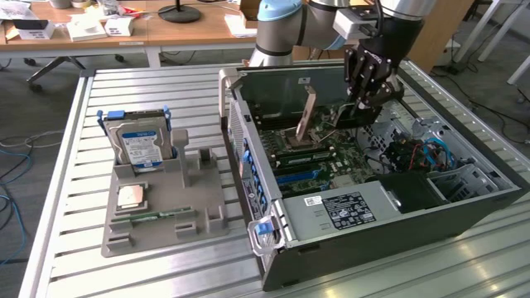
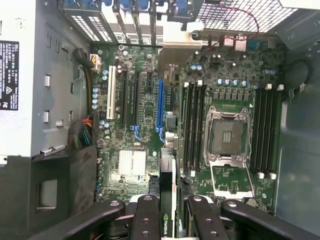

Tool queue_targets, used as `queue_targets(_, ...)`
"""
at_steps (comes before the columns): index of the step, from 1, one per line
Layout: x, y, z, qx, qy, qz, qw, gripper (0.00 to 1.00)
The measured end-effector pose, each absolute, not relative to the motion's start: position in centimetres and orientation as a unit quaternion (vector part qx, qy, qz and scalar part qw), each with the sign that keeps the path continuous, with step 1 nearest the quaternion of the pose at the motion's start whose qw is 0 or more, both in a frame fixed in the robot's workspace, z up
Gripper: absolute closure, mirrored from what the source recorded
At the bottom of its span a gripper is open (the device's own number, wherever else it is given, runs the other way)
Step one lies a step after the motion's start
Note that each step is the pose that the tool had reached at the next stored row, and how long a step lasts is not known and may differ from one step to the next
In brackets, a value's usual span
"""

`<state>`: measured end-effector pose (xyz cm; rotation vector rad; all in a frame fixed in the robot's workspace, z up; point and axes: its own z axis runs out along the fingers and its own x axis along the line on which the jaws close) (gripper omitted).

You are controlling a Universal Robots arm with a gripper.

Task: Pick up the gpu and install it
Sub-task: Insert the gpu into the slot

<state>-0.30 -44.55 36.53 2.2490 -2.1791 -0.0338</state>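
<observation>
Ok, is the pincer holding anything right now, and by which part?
Yes, the gpu. The pincer grips it across its thin edge, one finger on each flat face, above the motherboard.

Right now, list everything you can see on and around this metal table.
open dark grey computer case: one, dark grey, on the table, exterior view's right
green motherboard: one, green, inside the case
grey plastic tray: one, grey, on the table, exterior view's left of the case
silver hard drive with blue label: one, silver, upright in the tray
narrow green RAM stick: one, green, lying in the tray
square brownish chip: one, brownish, lying in the tray
slatted metal table: one, silver, under case and tray
thin black gpu card: one, black, held over the motherboard
gripper: one, black, shut on the gpu
</observation>
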Motion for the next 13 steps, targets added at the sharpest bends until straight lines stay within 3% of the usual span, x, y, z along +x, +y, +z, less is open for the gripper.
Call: queue_targets(13,-0.5,-44.5,34.9,0.720,-0.694,-0.011,0.005,0.74)
